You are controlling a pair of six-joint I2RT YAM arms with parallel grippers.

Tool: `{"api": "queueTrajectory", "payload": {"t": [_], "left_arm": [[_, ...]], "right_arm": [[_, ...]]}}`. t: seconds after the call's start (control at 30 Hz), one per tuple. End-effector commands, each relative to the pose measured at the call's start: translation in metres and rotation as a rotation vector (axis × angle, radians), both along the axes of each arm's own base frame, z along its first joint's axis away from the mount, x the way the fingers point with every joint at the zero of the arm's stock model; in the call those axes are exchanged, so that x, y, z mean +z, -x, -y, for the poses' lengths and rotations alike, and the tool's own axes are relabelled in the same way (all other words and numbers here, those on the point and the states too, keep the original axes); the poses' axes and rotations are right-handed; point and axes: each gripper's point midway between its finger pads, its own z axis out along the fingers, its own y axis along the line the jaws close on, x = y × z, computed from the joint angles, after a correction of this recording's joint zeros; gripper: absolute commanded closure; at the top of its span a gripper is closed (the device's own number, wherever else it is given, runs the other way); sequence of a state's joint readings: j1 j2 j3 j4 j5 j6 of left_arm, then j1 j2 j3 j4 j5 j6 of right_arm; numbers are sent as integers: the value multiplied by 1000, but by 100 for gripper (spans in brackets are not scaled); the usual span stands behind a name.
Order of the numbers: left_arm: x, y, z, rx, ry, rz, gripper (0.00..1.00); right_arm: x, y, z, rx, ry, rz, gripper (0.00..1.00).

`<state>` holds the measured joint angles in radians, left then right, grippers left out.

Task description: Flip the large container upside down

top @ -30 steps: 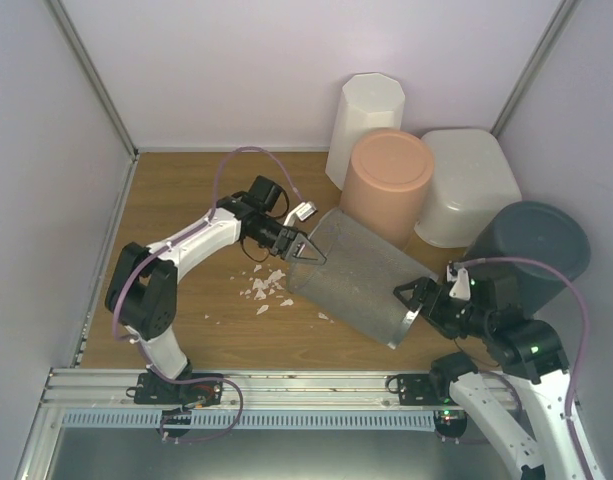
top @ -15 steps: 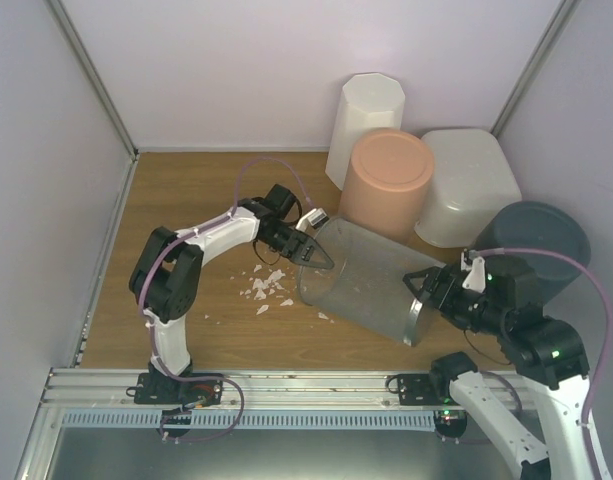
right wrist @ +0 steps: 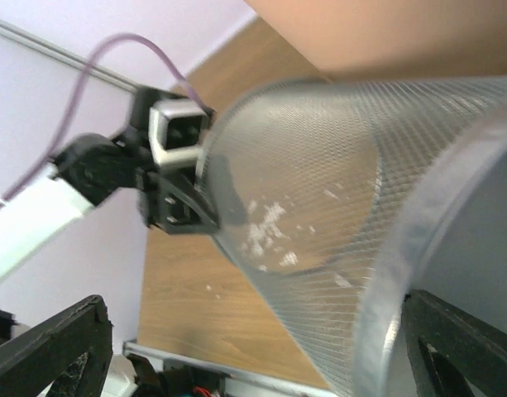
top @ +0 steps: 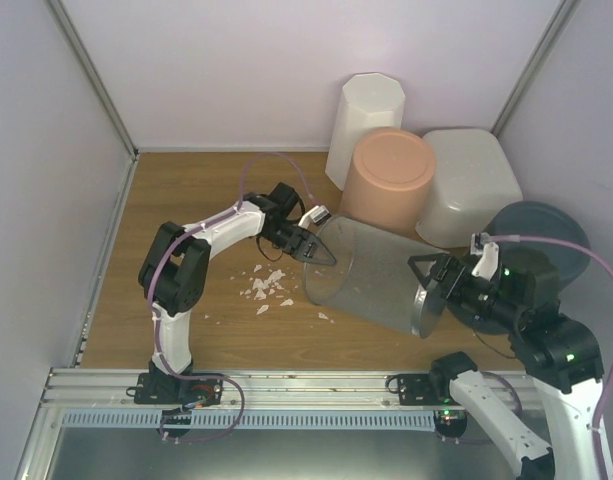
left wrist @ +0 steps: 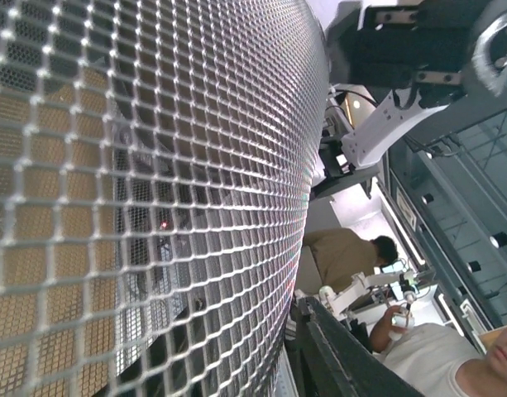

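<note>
The wide translucent-white plastic tub (top: 466,185) sits untouched at the frame's upper right. The right claw (top: 423,285) gapes wide astride the rim of the tilted grey wire-mesh bin (top: 371,280). The left claw (top: 311,250) is partly open. Best to park that bin aside first, then grip the tub's rim.

On the table (top: 186,200), scraps (top: 268,287) lie left of the mesh bin (top: 371,280), the large container (top: 468,185) behind it.

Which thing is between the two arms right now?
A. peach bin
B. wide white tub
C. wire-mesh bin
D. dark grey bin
C: the wire-mesh bin lies tilted with the left gripper at one end and the right gripper at the other; the white tub stands apart behind.
</note>
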<state>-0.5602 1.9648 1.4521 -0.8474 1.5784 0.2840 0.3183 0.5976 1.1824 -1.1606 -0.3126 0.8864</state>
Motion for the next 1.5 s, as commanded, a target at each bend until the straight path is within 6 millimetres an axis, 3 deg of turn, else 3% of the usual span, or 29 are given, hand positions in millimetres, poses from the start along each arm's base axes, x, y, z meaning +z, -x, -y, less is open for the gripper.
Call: {"api": "queueTrajectory", "payload": {"t": [0.0,0.2,0.27,0.3,0.5,0.7,0.87,1.03,1.3,1.47], "left_arm": [[7,55,23,-165,64,-159,70],[1,55,20,-154,40,-160,64],[-3,55,20,-149,26,-148,94],[-6,54,21,-145,16,-136,99],[-7,48,27,-137,-7,-100,100],[-3,52,22,-131,-13,-77,100],[11,46,3,-107,62,-117,100],[17,41,-9,-91,96,-145,100],[4,45,-15,-101,90,-196,100],[-5,31,-20,-55,89,-213,100]], "right_arm": [[72,-17,-47,235,-178,260,6],[73,-21,-50,246,-174,265,6],[70,-21,-49,243,-167,259,6],[70,-22,-49,239,-165,256,6],[76,-16,-45,227,-158,268,6],[66,-14,-35,188,-101,244,6],[44,-10,-11,94,30,146,6],[5,7,16,2,156,-21,7],[-33,24,9,21,86,-128,11],[-33,17,21,-61,110,-124,10]]}}
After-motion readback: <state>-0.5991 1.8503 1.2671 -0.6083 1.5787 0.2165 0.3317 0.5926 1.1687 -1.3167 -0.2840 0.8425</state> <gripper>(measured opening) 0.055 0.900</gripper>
